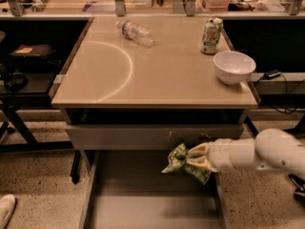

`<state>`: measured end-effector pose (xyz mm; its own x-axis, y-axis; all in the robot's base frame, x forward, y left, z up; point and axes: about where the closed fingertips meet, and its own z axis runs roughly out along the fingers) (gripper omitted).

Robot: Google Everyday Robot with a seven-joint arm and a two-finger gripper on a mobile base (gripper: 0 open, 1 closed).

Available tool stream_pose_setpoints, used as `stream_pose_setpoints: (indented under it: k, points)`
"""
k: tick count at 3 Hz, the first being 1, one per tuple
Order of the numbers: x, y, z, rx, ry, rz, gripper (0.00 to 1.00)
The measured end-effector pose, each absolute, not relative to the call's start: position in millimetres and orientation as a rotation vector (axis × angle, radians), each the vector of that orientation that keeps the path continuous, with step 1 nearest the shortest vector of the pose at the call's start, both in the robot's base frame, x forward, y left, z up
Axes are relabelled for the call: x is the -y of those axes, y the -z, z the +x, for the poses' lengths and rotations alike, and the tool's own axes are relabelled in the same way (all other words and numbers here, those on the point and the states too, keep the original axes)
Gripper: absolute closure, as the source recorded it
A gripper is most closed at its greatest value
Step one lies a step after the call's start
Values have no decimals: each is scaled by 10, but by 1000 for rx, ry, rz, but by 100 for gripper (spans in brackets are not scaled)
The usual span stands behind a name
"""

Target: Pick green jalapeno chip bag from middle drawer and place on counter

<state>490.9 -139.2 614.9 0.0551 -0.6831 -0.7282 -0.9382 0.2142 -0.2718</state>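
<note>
Gauging the camera view: how far along is this?

**Reply:** About halfway, I'd say. The end effector [198, 159] is clamped on the green jalapeno chip bag [177, 159], below the desk's [157, 75] front edge and right of its middle. The bag appears to hang clear of the floor of the middle drawer [138, 199], which is pulled out beneath the desk.

**Question:** So the pick is done?

**Reply:** It looks done: the bag is crumpled in the grip, with nothing under it. What's left is raising it past the desk's front edge and setting it down on top.

**Question:** Is there room up there?

**Reply:** The desk's front half is bare except for a white bowl at the right. A soda can [211, 36] sits at the desk's right rear, and a bottle [136, 31] lies at its back.
</note>
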Motion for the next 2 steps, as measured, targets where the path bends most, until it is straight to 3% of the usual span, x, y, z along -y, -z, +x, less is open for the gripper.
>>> stream_pose_setpoints:
  k: [2]
  points:
    - [1567,-7630,4733,-1542,-300,-1698,100]
